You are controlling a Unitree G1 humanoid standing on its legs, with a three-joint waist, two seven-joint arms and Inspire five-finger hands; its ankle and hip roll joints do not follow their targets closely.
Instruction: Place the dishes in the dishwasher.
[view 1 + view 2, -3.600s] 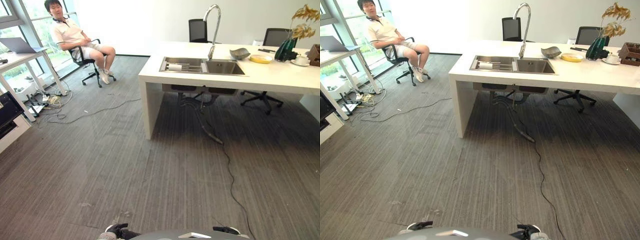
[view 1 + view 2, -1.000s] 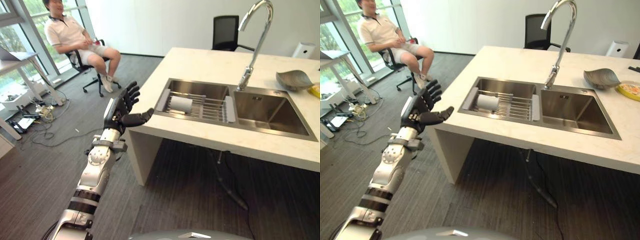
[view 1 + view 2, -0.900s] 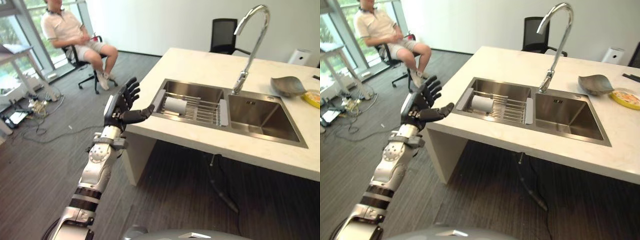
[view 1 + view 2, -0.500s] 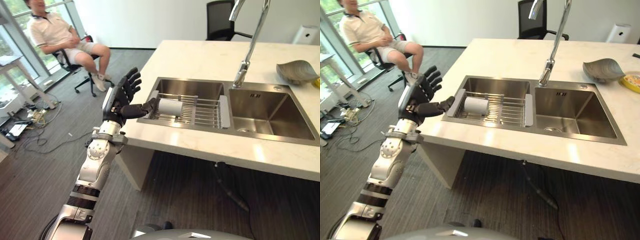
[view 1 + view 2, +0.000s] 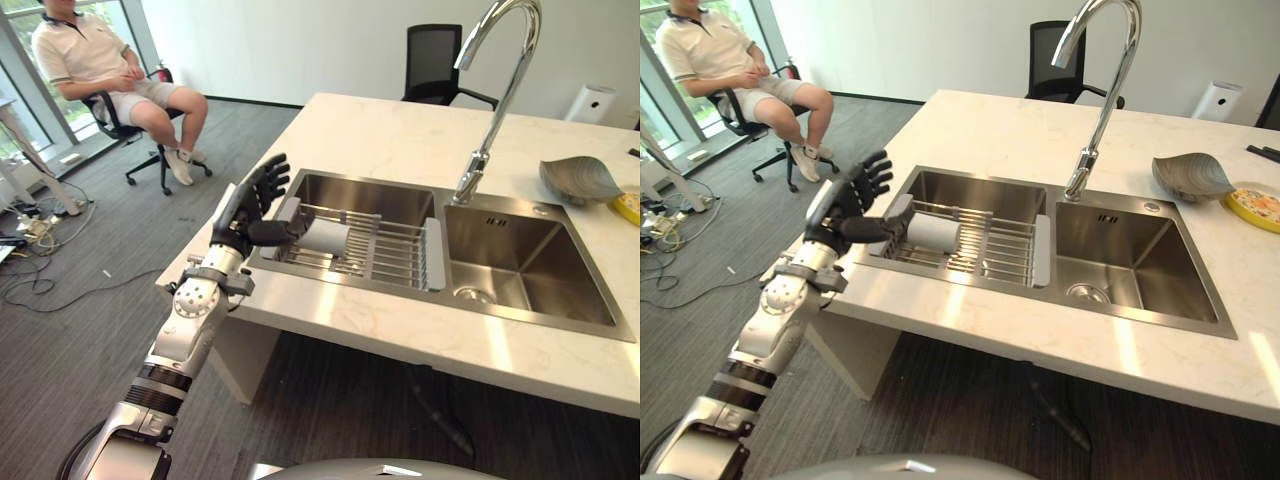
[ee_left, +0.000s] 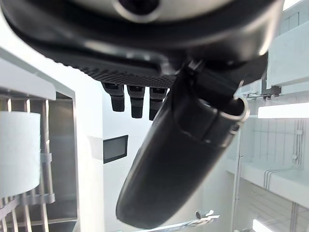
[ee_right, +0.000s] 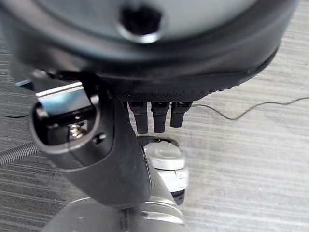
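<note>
We see the left hand (image 5: 243,212) raised at the near-left end of the sink (image 5: 520,290), fingers spread straight and thumb reaching toward the white cup (image 5: 328,237); it holds nothing. Thumb tip looks just beside the cup's near end, and we cannot tell if it touches. In the left wrist view the left hand (image 6: 183,159) has its fingers straight with open space past them, and the white cup (image 6: 18,152) sits off to one side on the rack bars.

The cup lies on its side on a wire rack (image 5: 385,252) set across the left basin of the sink. Right basin is bare steel with a drain (image 5: 468,295). A tall curved faucet (image 5: 497,75) stands behind the divider between the two basins.

The sink is sunk into a pale bench (image 5: 390,130). On the bench, well right of the faucet, we see a grey leaf-shaped dish (image 5: 580,180), and just beside it at the frame edge a yellow plate (image 5: 1258,207).

The right hand (image 7: 120,159) shows in its own wrist view, hanging over grey carpet (image 7: 260,145), fingers straight, nothing in it.

Far left, a person (image 5: 95,62) sits on an office chair (image 5: 110,115) by the window. A black chair (image 5: 436,62) stands behind the bench.
</note>
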